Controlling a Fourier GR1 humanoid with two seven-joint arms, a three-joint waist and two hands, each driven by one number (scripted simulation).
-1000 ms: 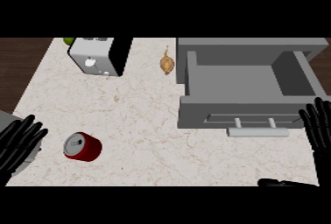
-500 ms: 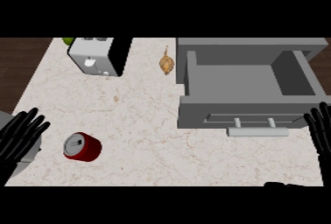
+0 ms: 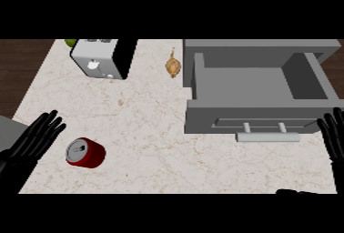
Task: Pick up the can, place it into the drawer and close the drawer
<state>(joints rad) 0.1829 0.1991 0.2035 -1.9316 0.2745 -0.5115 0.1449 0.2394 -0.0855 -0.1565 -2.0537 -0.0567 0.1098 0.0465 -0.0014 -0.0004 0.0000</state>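
Observation:
A red can (image 3: 85,152) stands upright on the marble counter at the lower left, its silver top facing up. My left hand (image 3: 35,140) is open just left of the can, fingers straight and pointing up-right, not touching it. The grey drawer (image 3: 259,91) stands pulled open at the right, empty inside, with a pale handle (image 3: 267,133) on its front. My right hand (image 3: 334,136) shows at the right edge beside the drawer's front, fingers straight and open, holding nothing.
A white and black toaster (image 3: 101,59) stands at the back left with a green object (image 3: 70,43) behind it. A small brown object (image 3: 173,66) lies just left of the drawer's back corner. Dark wooden floor borders the counter's left edge.
My left hand has crept right, closer to the can. My right hand has slid further toward the right edge. The can and drawer have not moved.

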